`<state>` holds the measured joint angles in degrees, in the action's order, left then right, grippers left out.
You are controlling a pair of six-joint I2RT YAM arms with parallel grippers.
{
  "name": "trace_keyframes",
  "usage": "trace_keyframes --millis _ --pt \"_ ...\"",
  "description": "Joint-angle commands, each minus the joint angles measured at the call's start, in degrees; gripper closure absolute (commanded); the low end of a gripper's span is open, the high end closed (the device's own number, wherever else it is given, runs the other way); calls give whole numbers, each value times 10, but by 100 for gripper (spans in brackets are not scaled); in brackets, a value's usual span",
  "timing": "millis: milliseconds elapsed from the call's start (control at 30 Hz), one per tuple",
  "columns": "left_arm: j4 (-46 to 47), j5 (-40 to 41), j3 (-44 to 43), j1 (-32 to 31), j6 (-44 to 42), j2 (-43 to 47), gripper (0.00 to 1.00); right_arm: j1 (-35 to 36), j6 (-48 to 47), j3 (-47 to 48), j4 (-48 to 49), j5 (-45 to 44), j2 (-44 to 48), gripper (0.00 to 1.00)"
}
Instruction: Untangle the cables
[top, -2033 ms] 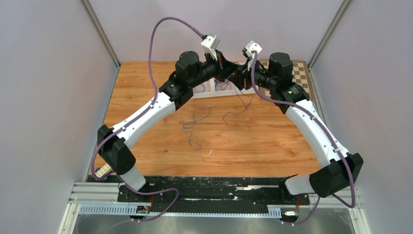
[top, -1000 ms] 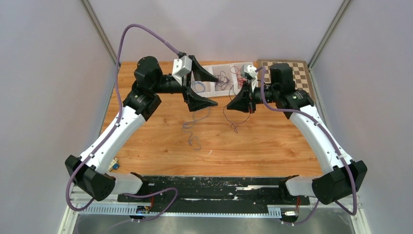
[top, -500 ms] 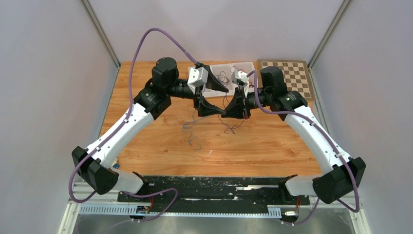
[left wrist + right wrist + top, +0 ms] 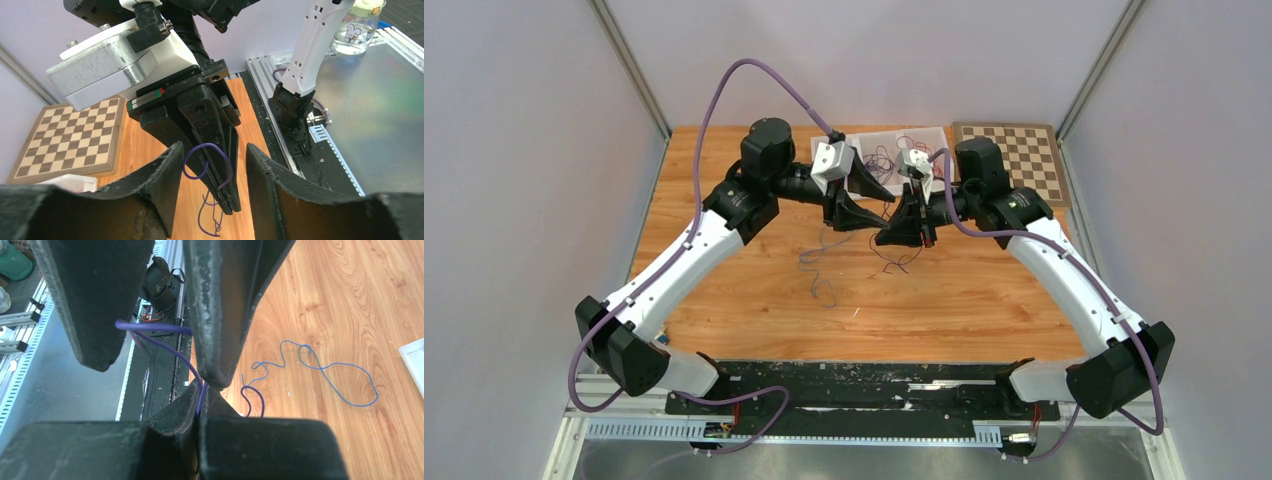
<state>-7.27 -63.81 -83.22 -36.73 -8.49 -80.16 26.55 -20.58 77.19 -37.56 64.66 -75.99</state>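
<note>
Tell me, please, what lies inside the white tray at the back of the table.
Thin dark cables lie loose in the tray. The left gripper and right gripper cover part of it, so anything beneath is hidden.

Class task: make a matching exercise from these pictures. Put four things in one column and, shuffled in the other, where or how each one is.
Things
1. purple wire
2. blue wire
3. chessboard
4. left gripper

Place or state
A. lying loose on the wooden table
B. open, one finger on each side of the right gripper
C. at the table's far right corner
D. pinched in the shut right gripper

Pairs: 1-D, 2-A, 3-C, 4-B
</note>
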Motion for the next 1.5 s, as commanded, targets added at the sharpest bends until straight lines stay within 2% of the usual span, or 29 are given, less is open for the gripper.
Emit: trace_keyframes --millis 0,300,467,633,700,733,833,867,933,1100,1200,1467 --pt "27 -12 -19 -4 15 -4 46 4 -19 16 1 24 2 100" --pt "61 7 -17 -4 47 -9 73 3 -23 5 -4 25 11 100" --pt "69 11 -22 -4 65 -12 99 4 -26 -4 -5 19 17 100" --pt "91 37 -30 -1 105 -11 100 -5 -15 -19 -5 2 22 99" --pt "110 64 -32 3 131 -9 100 -11 -18 -31 -4 -27 27 89" --pt "116 91 -34 7 138 -9 100 -18 -22 -38 -4 -41 29 78" --pt "115 159 -50 12 154 -14 100 -40 -27 -55 -4 -81 32 35" --pt "104 195 -61 12 153 -19 100 -51 -22 -54 -3 -89 30 26" --pt "99 254 -70 12 155 -29 100 -75 -4 -43 2 -106 28 16" --pt "102 411 -97 13 158 -67 100 -157 46 -9 31 -150 23 2" --pt "123 491 -129 14 145 -106 100 -206 71 2 46 -187 21 0" --pt "218 533 -181 27 108 -197 100 -294 105 26 63 -195 16 0"
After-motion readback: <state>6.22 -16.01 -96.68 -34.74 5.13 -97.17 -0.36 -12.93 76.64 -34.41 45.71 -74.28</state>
